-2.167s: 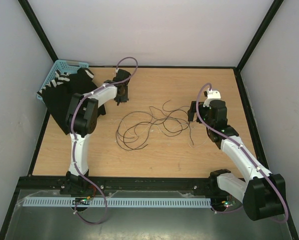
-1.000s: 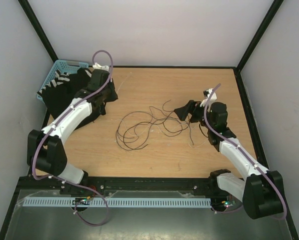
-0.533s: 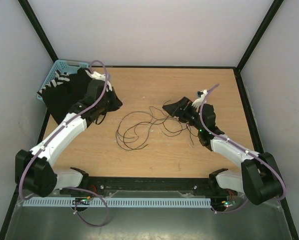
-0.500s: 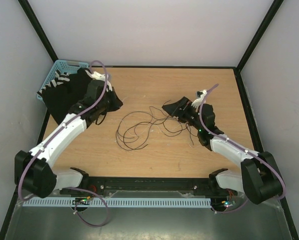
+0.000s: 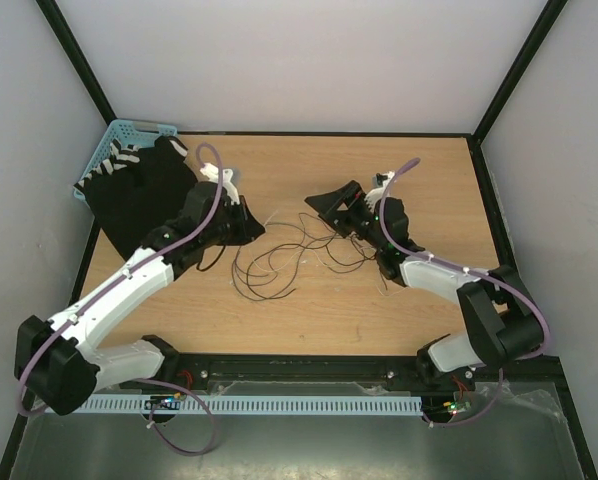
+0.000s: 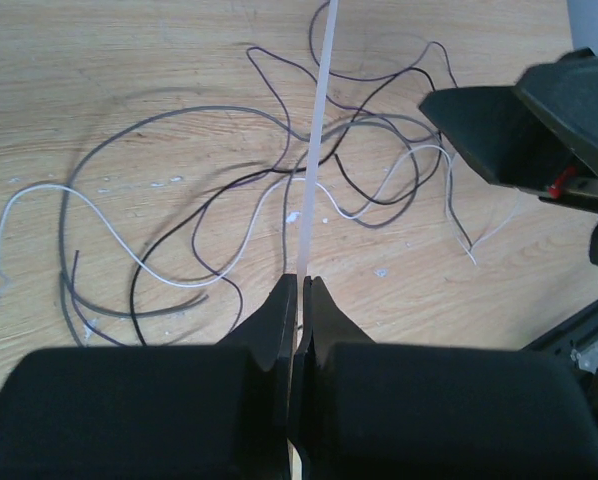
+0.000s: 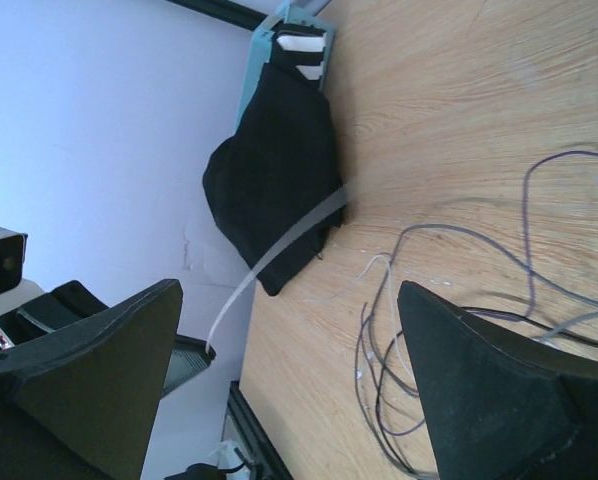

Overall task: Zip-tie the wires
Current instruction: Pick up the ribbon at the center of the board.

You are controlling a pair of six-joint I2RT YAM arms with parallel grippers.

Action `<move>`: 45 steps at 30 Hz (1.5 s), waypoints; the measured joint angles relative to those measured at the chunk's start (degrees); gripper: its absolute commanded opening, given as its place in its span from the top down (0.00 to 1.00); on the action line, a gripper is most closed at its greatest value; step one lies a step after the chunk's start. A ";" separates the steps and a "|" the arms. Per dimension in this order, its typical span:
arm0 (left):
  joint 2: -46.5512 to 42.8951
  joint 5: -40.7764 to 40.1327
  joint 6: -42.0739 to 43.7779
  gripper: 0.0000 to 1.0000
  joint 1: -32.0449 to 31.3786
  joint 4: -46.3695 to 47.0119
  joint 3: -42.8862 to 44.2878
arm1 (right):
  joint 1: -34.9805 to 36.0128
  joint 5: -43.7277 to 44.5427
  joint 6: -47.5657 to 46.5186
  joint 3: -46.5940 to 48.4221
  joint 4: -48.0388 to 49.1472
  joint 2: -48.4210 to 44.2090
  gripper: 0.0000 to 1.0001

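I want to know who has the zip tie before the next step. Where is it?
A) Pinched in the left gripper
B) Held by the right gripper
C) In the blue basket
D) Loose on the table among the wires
A: in the left wrist view the zip tie is clamped in the shut left gripper and sticks out over the wires; the right gripper is wide open and holds nothing.

Left end effector (image 6: 299, 288) pinched closed, arm stretched forward; right end effector (image 7: 289, 295) spread wide, arm extended well above the table.

The wires (image 5: 297, 247) sprawl mid-table; black cloth (image 5: 139, 195) crowds the far-left corner; open tabletop (image 5: 319, 320) along the near edge.
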 measured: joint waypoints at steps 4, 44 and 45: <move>-1.03 -0.02 -0.81 1.00 -1.73 0.31 -0.11 | 1.55 -0.31 1.62 1.40 1.97 2.03 0.01; 0.42 -2.54 -0.66 0.63 -14.12 1.84 -0.79 | 4.15 -8.46 -3.56 5.64 5.09 7.06 1.00; 0.42 -2.60 -0.02 0.51 -14.12 1.53 -0.79 | 4.15 -9.07 -4.44 5.88 4.72 7.06 1.00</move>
